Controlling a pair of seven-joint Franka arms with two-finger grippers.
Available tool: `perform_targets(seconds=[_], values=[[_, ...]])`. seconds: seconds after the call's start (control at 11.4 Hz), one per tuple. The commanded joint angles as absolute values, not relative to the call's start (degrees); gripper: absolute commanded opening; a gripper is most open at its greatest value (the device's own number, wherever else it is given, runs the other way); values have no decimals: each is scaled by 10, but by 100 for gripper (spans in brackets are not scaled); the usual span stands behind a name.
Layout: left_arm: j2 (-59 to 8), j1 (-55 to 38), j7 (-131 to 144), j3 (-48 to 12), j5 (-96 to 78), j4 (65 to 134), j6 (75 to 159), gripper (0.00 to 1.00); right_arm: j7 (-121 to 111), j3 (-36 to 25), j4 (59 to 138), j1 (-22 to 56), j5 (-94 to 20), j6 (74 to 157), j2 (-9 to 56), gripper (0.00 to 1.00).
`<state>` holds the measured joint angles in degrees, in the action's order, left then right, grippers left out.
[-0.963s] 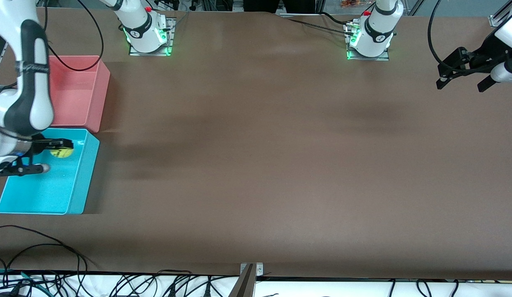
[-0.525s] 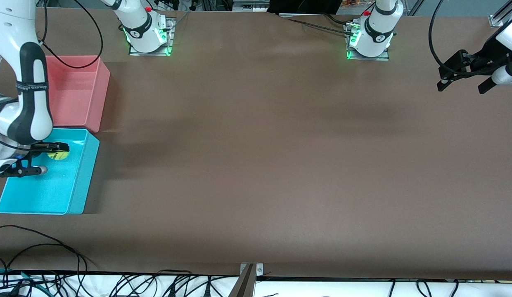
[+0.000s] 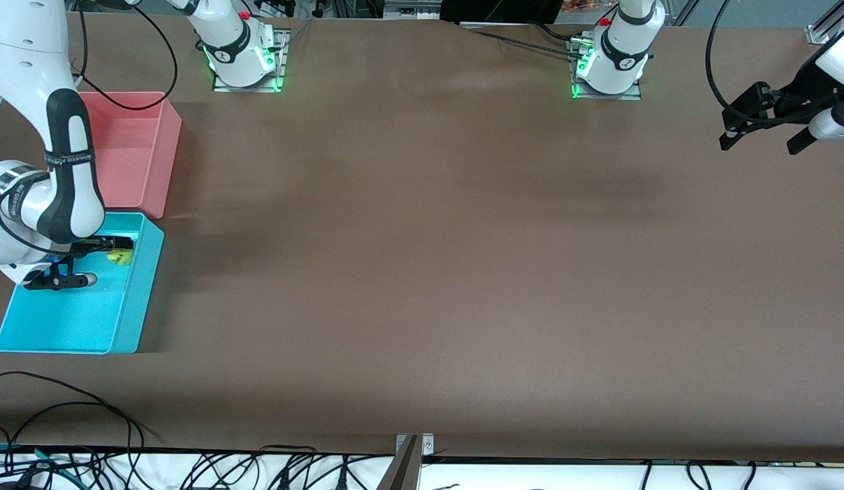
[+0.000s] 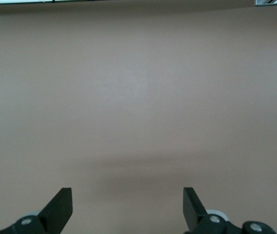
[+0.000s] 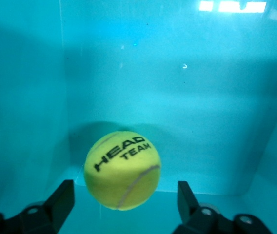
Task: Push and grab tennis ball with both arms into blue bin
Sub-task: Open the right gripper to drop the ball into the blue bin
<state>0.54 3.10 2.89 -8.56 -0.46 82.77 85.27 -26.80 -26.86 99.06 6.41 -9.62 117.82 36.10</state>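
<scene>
The right gripper (image 3: 88, 262) is released, fingers spread inside the blue bin (image 3: 133, 299), where the tennis ball (image 3: 120, 257) sits free between them. A pink bin (image 3: 162, 153) adjoins. The brown table (image 3: 422, 272) lies bare to the waiting, open left gripper (image 3: 766, 139).

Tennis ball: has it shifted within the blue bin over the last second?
Yes. The tennis ball now lies closer to the blue bin's wall toward the table's middle, between the open fingers of the right gripper.
</scene>
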Motion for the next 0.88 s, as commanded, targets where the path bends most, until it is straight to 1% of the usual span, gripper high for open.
perform_targets(seconds=[0.0, 0.09, 0.26, 0.35, 0.61, 0.7, 0.79], values=[[0, 31, 18, -87, -4, 809, 842, 100, -279, -265, 982, 61, -109, 1165, 345, 100], [-1, 29, 19, -87, -4, 810, 843, 100, -279, -267, 974, 61, -107, 1162, 337, 100], [-1, 32, 16, -87, -3, 809, 843, 100, -279, -276, 947, 58, -101, 1117, 313, 100], [0, 35, 15, -86, -3, 809, 843, 100, -279, -286, 920, 59, -101, 1077, 307, 100], [0, 35, 18, -87, -2, 809, 843, 100, -258, -308, 804, 62, -102, 928, 299, 100], [1, 34, 23, -90, 0, 809, 842, 100, -220, -302, 786, 60, -98, 904, 265, 100], [0, 33, 27, -91, 3, 809, 842, 100, -197, -303, 784, 60, -105, 896, 244, 100]])
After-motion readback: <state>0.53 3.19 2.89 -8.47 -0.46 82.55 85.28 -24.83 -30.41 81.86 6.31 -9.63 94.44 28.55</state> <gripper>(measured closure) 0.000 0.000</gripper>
